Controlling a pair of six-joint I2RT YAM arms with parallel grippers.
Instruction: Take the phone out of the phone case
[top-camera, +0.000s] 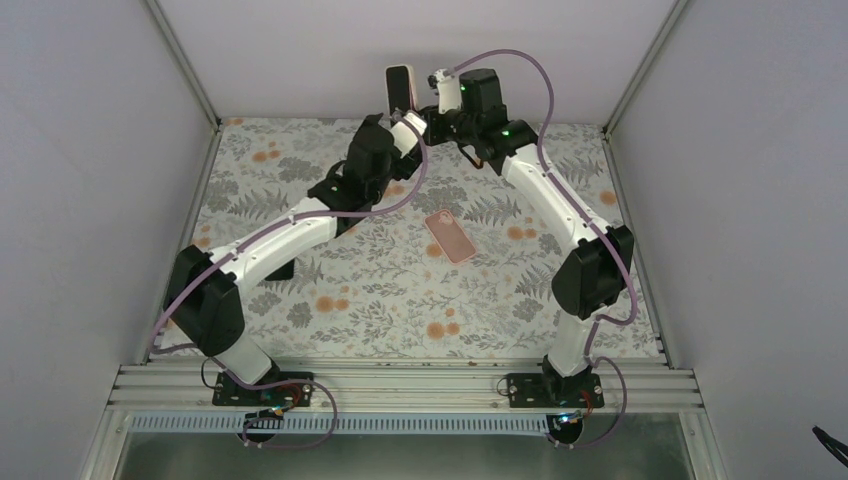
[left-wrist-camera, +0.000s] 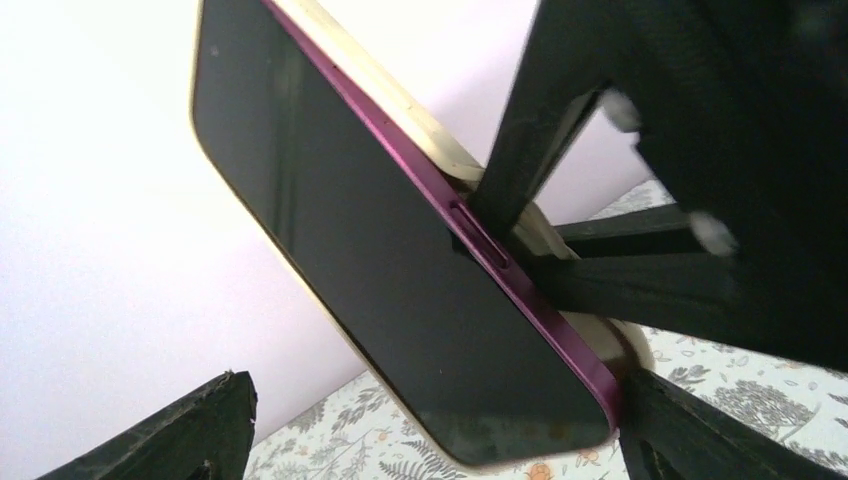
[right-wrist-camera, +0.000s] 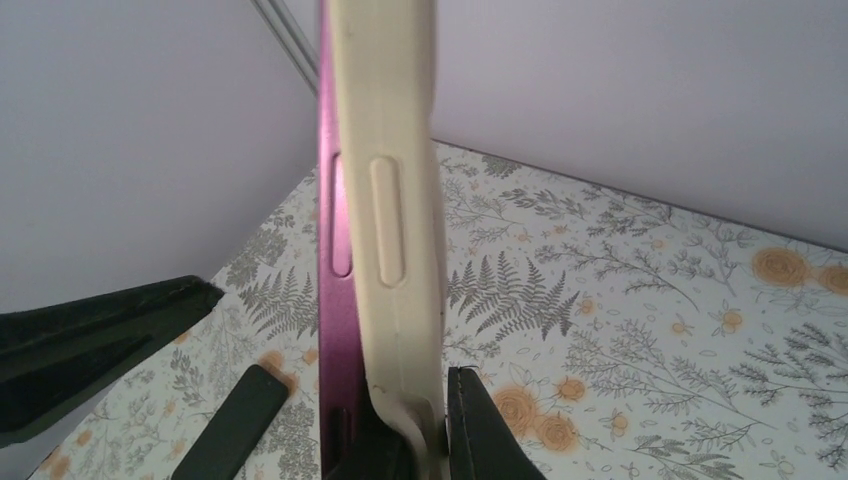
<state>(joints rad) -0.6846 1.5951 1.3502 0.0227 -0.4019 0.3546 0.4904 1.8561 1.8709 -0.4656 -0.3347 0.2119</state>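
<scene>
Saw the phone (top-camera: 400, 85) upright at top centre of the overhead frame, its case's edge clamped tight in the right gripper (right-wrist-camera: 418, 445). Found the cream phone case (right-wrist-camera: 390, 150) partly off, running beside the magenta edge. Noted the left gripper (left-wrist-camera: 435, 425) with fingers wide apart, flanking the phone. Spotted a pink cover (top-camera: 449, 237) flat on the floral table (top-camera: 380, 290), mid-frame

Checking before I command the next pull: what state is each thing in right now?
phone: held up off the table, one long edge out of its case.
cream case: peeled away along one side, not yet off.
right claw: shut on the case only.
left claw: open, fingers either side of the phone, not gripping.
pink case: flat on the table, untouched.
</scene>
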